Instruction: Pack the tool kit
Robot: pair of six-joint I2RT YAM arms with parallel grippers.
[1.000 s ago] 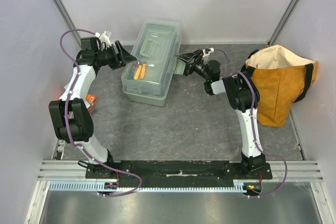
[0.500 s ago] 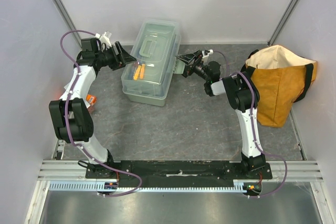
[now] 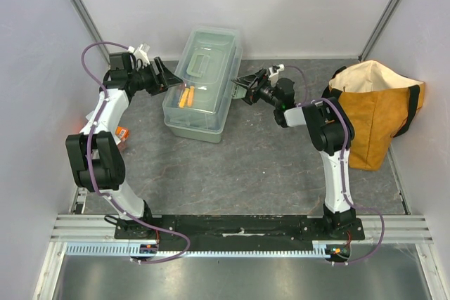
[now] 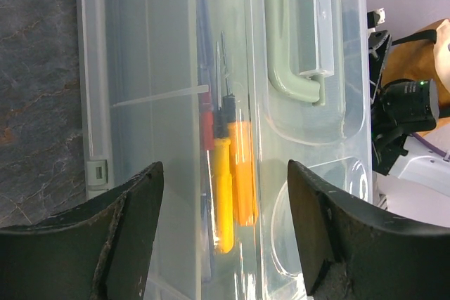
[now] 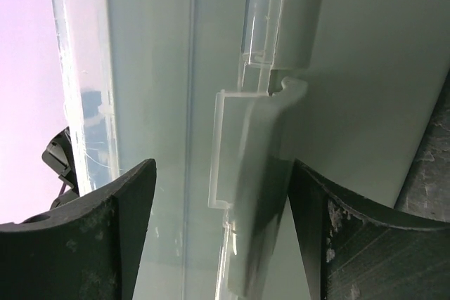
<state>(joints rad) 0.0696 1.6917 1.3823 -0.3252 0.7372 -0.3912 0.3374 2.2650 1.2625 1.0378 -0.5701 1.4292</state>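
1. While its jaws stand spread wide and hold nothing, the left gripper [image 3: 163, 75] faces the long left wall of the toolbox [image 3: 204, 86]. In its wrist view the two dark fingers frame the clear wall. Whether they touch it cannot be told.
2. Right gripper [image 3: 240, 86]: jaws likewise spread and empty, set against the opposite long wall. Its wrist view shows the fingers bracketing a latch [image 5: 253, 138], a moulded translucent tab hanging from the lid's edge.
3. Change noted: over the last second the right wrist has shifted slightly along that wall and its forearm has swung a little. The left gripper has barely moved and the toolbox has not moved.
4. Judgement: the small adjustment looks like lining up on the latch. With the lid already down, fastening appears to be the step in hand.
5. Toolbox: rectangular, pale green plastic, smooth and glossy, standing at the far middle of the table [image 3: 246, 166].
6. Lid [image 3: 209, 50]: translucent, round-cornered, with a recessed pale green handle [image 4: 288, 40].
7. Contents seen through the wall: orange-handled tools [image 4: 232, 173] lying side by side, slim and straight.
8. Fabric bag [image 3: 373, 114]: orange-tan, soft, black-strapped, well apart at the right.
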